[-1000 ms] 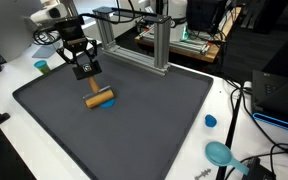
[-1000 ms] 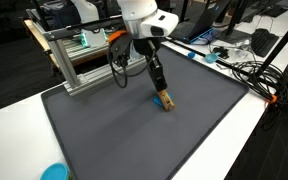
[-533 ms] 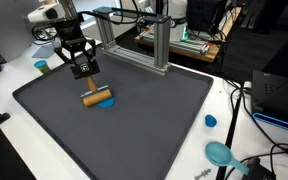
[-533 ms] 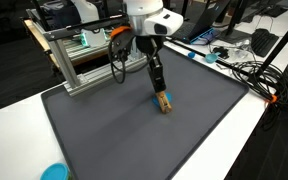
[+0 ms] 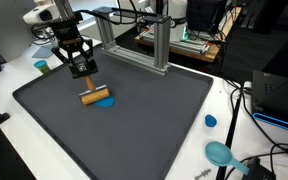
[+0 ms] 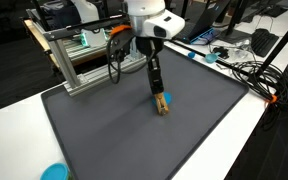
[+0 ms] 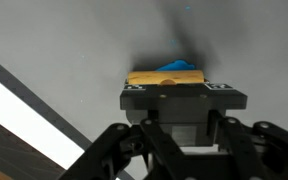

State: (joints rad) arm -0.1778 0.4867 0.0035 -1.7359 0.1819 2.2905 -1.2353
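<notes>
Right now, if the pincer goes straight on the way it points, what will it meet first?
Probably the wooden roller. The pincer points down at the dark mat, and the wrist view shows the roller centred ahead, with a blue piece beside it. I cannot tell whether a gap remains.

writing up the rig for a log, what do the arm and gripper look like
The arm has rounded white shells. The gripper is black and blocky, with angular linkage bars in the wrist view. A black cable loops beside the wrist, orange near its top. No markings are legible.
</notes>
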